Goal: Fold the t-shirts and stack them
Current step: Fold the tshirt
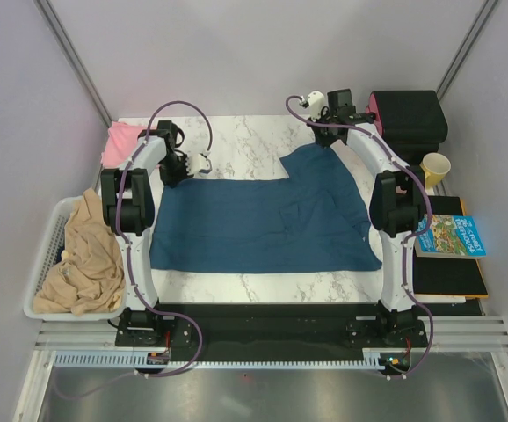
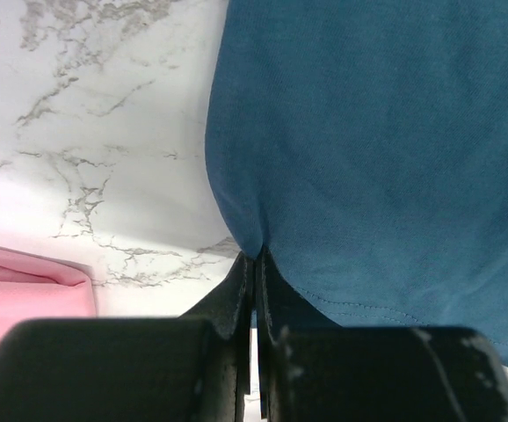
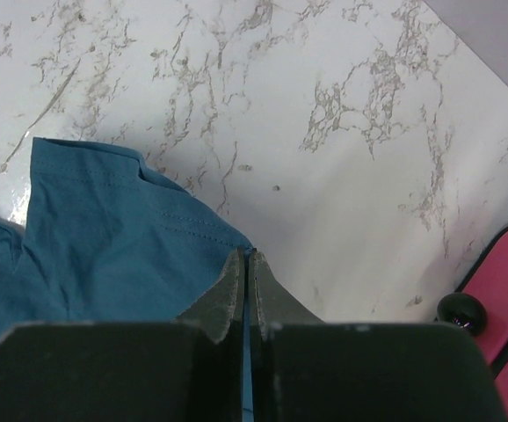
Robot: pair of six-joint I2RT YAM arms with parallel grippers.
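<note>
The dark teal-blue t-shirt [image 1: 263, 220] lies spread on the marble table, with a flap reaching up to the far right. My left gripper [image 1: 177, 171] is shut on the shirt's far left corner; in the left wrist view [image 2: 258, 255] the blue cloth [image 2: 377, 149] is pinched between the jaws. My right gripper [image 1: 327, 136] is shut on the shirt's far right corner; in the right wrist view [image 3: 247, 255] the hemmed cloth [image 3: 105, 229] runs into the closed jaws. The pale pink t-shirt [image 1: 120, 143] lies folded at the far left, and its edge shows in the left wrist view [image 2: 21, 294].
A white basket [image 1: 47, 255] at the left holds a beige garment [image 1: 83, 255]. A black box [image 1: 408, 119] stands at the far right, a yellow cup [image 1: 434, 169] beside it. A blue printed book [image 1: 449, 236] lies on a black mat [image 1: 447, 272].
</note>
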